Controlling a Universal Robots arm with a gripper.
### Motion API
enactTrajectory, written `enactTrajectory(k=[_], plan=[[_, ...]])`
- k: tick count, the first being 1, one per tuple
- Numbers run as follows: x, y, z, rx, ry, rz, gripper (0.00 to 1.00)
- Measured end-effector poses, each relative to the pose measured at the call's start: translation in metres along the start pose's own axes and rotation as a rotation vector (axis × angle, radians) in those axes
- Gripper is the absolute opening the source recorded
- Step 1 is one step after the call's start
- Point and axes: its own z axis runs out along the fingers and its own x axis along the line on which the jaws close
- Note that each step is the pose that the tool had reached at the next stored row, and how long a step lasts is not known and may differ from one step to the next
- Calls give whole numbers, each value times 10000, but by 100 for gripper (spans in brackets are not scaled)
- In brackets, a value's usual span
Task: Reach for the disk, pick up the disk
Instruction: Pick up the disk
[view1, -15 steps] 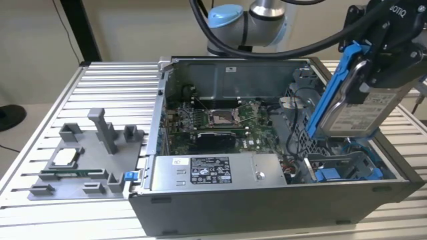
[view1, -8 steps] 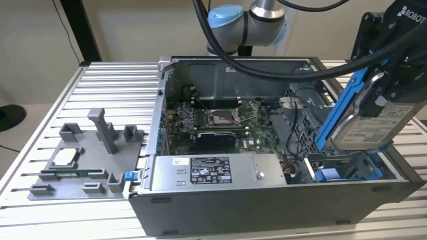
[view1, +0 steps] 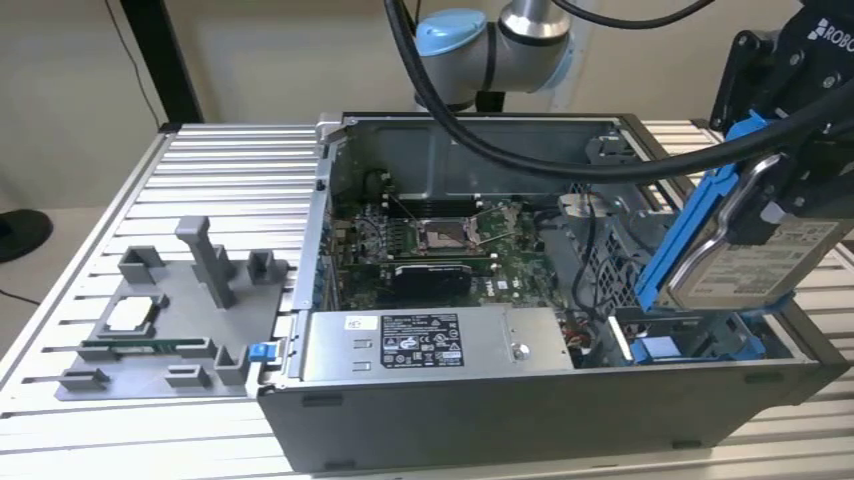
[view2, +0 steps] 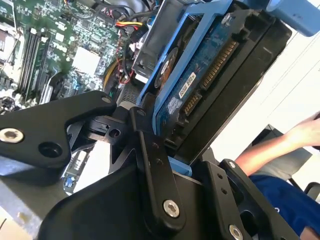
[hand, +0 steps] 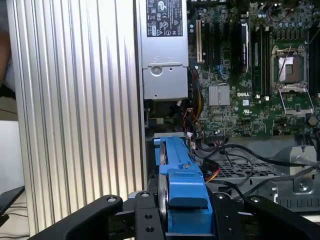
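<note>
fingers (hand: 187, 220) clamped on the disk (view1: 747, 240), tilted above the case (view1: 534, 400) in exterior view, circuit side (view2: 200, 75) in second wrist view

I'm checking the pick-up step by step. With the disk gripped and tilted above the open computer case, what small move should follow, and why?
Probably a short straight lift. The gripper is shut on the disk, which hangs tilted over the case near its bay and cables; rising first should keep its blue frame from snagging them.
</note>
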Motion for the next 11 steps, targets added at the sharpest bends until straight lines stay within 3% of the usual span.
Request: enactTrajectory(k=[11], plan=[[3, 0, 3, 0, -4, 0, 0]])
